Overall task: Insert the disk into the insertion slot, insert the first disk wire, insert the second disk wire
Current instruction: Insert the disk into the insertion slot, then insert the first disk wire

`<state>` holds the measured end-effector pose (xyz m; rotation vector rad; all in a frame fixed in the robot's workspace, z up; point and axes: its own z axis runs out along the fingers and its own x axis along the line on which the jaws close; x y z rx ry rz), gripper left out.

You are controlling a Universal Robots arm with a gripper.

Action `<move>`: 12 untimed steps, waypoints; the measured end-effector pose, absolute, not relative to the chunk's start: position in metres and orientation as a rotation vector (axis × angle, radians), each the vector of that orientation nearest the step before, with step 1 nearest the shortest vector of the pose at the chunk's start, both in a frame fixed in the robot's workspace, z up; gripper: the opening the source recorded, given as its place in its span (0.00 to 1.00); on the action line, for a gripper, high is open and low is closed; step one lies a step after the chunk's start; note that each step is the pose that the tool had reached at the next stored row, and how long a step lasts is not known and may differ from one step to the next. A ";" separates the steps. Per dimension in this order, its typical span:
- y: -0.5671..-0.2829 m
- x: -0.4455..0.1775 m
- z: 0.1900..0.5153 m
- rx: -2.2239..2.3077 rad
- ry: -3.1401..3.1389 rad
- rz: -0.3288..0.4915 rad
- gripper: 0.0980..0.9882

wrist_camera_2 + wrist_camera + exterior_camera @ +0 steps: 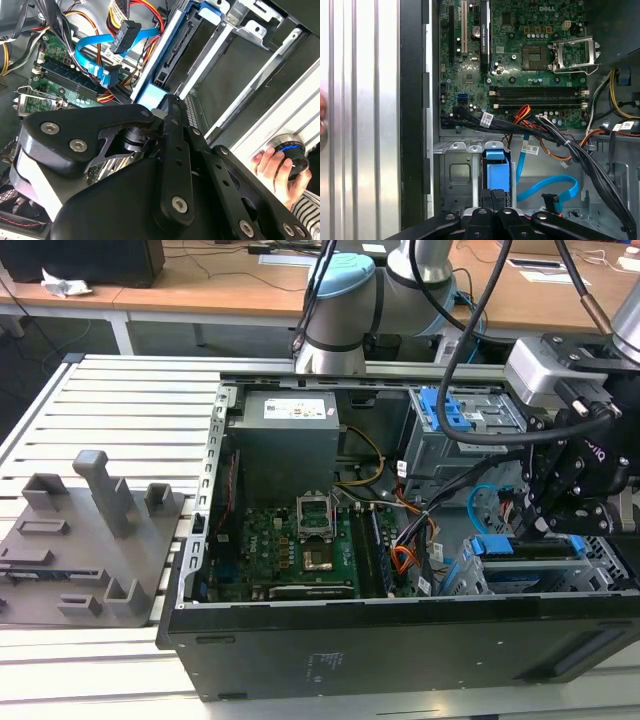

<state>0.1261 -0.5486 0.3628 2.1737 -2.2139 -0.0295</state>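
One disk [497, 172] stood on edge in the slot [457, 175] of the grey cage, with the blue end of its carrier turned toward the first wrist camera; how deep it sat could not be told. Right at that blue end was the hand [495, 196], touching or all but touching the plastic, and its fingers were pressed together. In the exterior view the hand hung over the cage at the exterior view's right, inside the open case [400, 640].

Just beside the cage the blue wire [555, 186] lay in a loose loop, apart from the disk. A small dark plug [551, 200] rested against that loop; which wire it ended could not be told. In the second wrist view the red and orange wires [160, 17] curled near the same blue wire, also apart from the disk.

Beyond the wires lay the green board [520, 65], with thick black cables [485, 122] running between it and the cage. A taller cage [450, 420] with a blue latch stood near the slot's cage. The case lay on its side on a ribbed metal table [120, 400], and a grey plate [90, 540] with upright blocks sat at the exterior view's left, right beside the case. A person's fingers [270, 162] held a round knob [290, 150] beside the case
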 end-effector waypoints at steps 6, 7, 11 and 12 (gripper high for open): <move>-0.549 0.126 0.363 2.174 -2.214 -0.030 0.02; -0.549 0.126 0.362 2.174 -2.214 -0.030 0.22; -0.547 0.126 0.362 2.174 -2.214 -0.030 0.30; -0.539 0.127 0.362 2.174 -2.213 -0.030 0.30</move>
